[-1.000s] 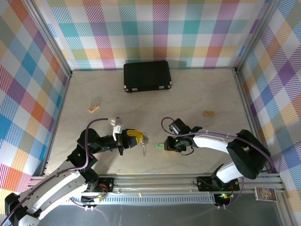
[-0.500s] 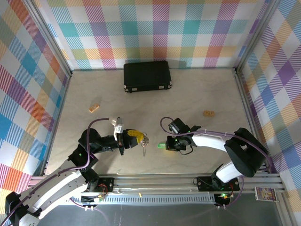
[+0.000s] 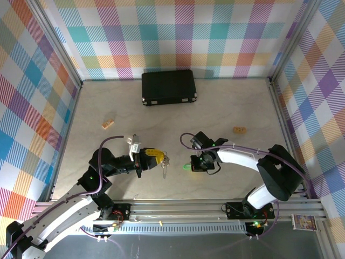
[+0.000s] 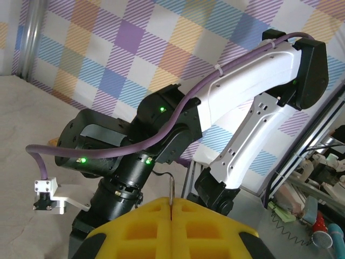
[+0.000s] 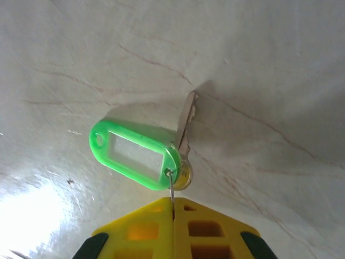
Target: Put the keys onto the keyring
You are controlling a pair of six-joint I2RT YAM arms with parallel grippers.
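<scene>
From above, the left gripper [image 3: 157, 156] is clenched, and a thin silver keyring [image 3: 164, 167] hangs from its yellow tips above the table [image 3: 226, 108]. The ring is too small here to make out its shape. Just to its right, the right gripper [image 3: 193, 165] points down at the table, with a green tag [image 3: 186, 168] at its tips. The two grippers are near each other but apart. A black case [image 3: 168, 87] lies by the back wall, and two small wooden blocks [image 3: 108, 123] [image 3: 239, 130] sit well apart at either side.

In the left wrist view, the yellow fingers [image 4: 140, 229] are pressed together. A thin wire of the keyring stands up out of the seam between them, so the left gripper is grasping the keyring. The right arm [image 4: 253, 108] is in the background.

In the right wrist view, the right gripper [image 5: 173, 210] is also clamped shut. It pinches a small wire loop [image 5: 171, 186] that passes through the hole of the green tag. A silver key [image 5: 186, 116] on the same loop is tilted up on its edge beside the tag.
</scene>
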